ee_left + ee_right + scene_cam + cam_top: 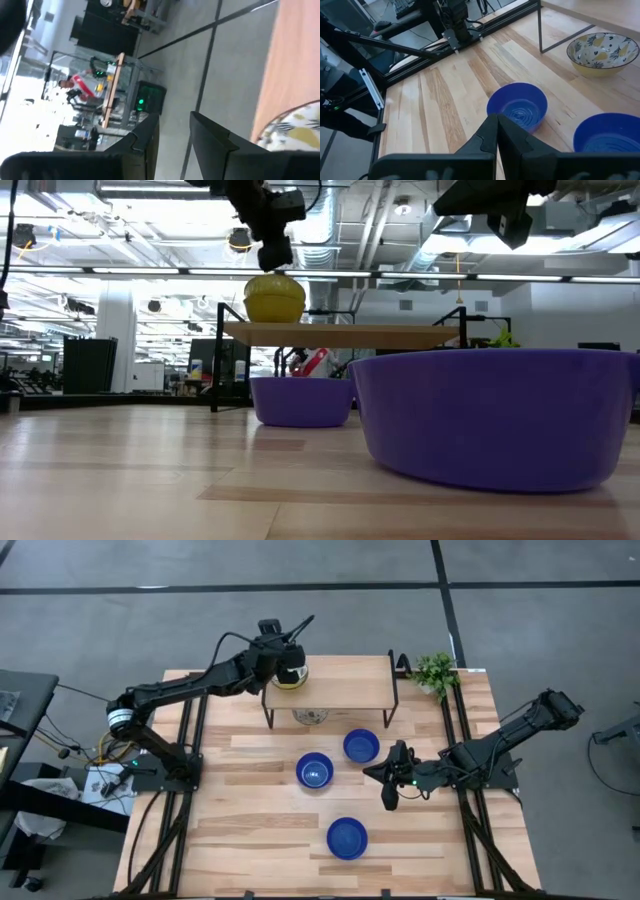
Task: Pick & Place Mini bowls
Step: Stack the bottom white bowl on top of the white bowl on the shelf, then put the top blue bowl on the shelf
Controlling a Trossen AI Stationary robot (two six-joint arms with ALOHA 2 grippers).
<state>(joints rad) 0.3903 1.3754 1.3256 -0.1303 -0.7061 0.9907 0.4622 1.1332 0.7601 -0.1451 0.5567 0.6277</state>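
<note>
Left gripper (pixel 291 668) sits over a yellowish bowl (pixel 290 679) on the shelf (pixel 345 690) (a patterned bowl (pixel 311 717) peeks out beneath). Three blue bowls (pixel 314 771) (pixel 361 746) (pixel 347 838) lie on the table (pixel 240 820). Right gripper (pixel 385 783) hovers high beside them, near a plant (pixel 436 672) corner.

- Three glossy cobalt blue mini bowls: one (pixel 347 838) toward the tabletop's (pixel 250 840) front edge, one (pixel 314 771) at its middle, one (pixel 361 746) just before the shelf (pixel 340 690).
- Yellow-sided bowl (pixel 290 677) on the shelf's left end.
- Patterned bowl (pixel 602 53) beneath the shelf: white inside, yellow and dark leaf-like marks, yellow outer wall.
- Tabletop: pale wood planks with streaky grain.
- Shelf: light wood top, black legs.
- Potted plant (pixel 436 671) at the far right corner: green.
- Both arms: black.
</note>
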